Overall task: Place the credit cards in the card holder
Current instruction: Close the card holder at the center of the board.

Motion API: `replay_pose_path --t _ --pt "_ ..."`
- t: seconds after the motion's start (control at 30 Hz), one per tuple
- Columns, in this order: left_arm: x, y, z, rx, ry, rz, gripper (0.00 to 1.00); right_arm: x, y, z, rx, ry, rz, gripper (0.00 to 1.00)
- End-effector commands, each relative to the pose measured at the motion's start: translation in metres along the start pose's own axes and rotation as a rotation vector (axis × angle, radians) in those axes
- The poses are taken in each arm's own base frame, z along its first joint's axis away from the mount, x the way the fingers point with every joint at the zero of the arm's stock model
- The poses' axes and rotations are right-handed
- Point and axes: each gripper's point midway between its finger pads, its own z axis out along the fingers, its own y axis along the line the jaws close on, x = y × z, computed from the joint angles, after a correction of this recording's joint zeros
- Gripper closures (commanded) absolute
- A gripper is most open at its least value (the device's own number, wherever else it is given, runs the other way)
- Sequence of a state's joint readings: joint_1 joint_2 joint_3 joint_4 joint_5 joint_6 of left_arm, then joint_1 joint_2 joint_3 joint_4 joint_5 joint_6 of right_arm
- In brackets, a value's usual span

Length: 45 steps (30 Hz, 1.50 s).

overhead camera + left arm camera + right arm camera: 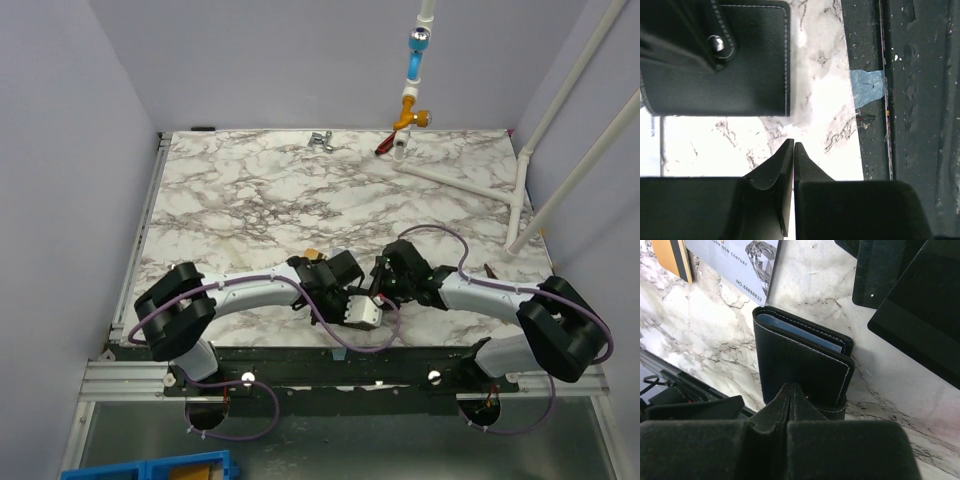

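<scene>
The card holder (800,360) is a black stitched wallet lying near the table's front edge, its cover slightly raised so the bluish lining shows. My right gripper (791,388) is shut at its near edge, on its stitched flap. In the left wrist view the card holder (745,75) lies top left, its clasp tab and snap stud showing. My left gripper (793,145) is shut and empty just beside it, above bare marble. The pale grey-blue card (735,262) and the gold-tan card (671,257) lie flat on the table beyond the holder. In the top view both grippers (345,287) (384,282) meet over the holder and hide it.
Dark flat shapes (920,310) fill the upper right of the right wrist view, close to the holder. The table's dark front rail carries a patch of blue tape (867,85). A small metal piece (321,139) and a white pipe frame (460,180) stand at the far side.
</scene>
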<state>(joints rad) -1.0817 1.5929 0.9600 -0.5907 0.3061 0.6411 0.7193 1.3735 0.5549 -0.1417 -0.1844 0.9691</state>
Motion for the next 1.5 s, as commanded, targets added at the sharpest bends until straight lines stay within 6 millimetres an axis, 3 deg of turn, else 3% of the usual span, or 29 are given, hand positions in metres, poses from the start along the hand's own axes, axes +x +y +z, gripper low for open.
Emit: replay_pose_path --t 0.0,0.3,0.53,0.6,0.67,0.77,0.87,1.0,1.1,1.17,1.27,1.47 --pt "-0.021 0.000 -0.032 0.038 -0.099 -0.034 0.93 0.022 -0.073 0.010 0.207 0.058 0.021 1.00" --pt "-0.034 0.024 -0.099 0.039 -0.239 -0.173 0.83 0.035 -0.123 -0.001 0.388 0.043 0.091 0.99" --pt "-0.025 0.049 -0.154 -0.005 -0.373 -0.343 0.68 0.037 -0.139 -0.006 0.491 0.038 0.114 0.99" --pt "-0.019 0.054 -0.164 -0.029 -0.400 -0.380 0.64 0.035 -0.131 -0.003 0.473 0.051 0.103 0.99" --pt "-0.013 0.057 -0.172 -0.052 -0.423 -0.415 0.61 0.020 -0.109 -0.002 0.406 0.021 0.078 0.99" --pt "-0.007 0.057 -0.180 -0.072 -0.439 -0.454 0.59 -0.015 -0.059 -0.010 0.293 -0.056 0.030 0.77" --pt "-0.003 0.054 -0.185 -0.092 -0.447 -0.470 0.59 -0.040 -0.017 -0.022 0.234 -0.090 -0.018 0.63" --pt "0.001 0.049 -0.189 -0.106 -0.459 -0.488 0.58 -0.050 0.033 -0.040 0.139 -0.085 -0.069 0.51" --pt "0.005 0.046 -0.186 -0.109 -0.464 -0.503 0.58 -0.058 0.058 -0.052 0.109 -0.093 -0.098 0.45" --pt "0.007 0.045 -0.183 -0.105 -0.467 -0.510 0.57 -0.060 0.060 -0.062 0.136 -0.103 -0.113 0.45" --pt "0.009 0.041 -0.181 -0.094 -0.466 -0.512 0.57 -0.064 0.043 -0.075 0.225 -0.138 -0.125 0.45" --pt "0.015 0.038 -0.175 -0.101 -0.457 -0.507 0.57 -0.031 -0.009 -0.085 0.421 -0.072 -0.119 0.43"
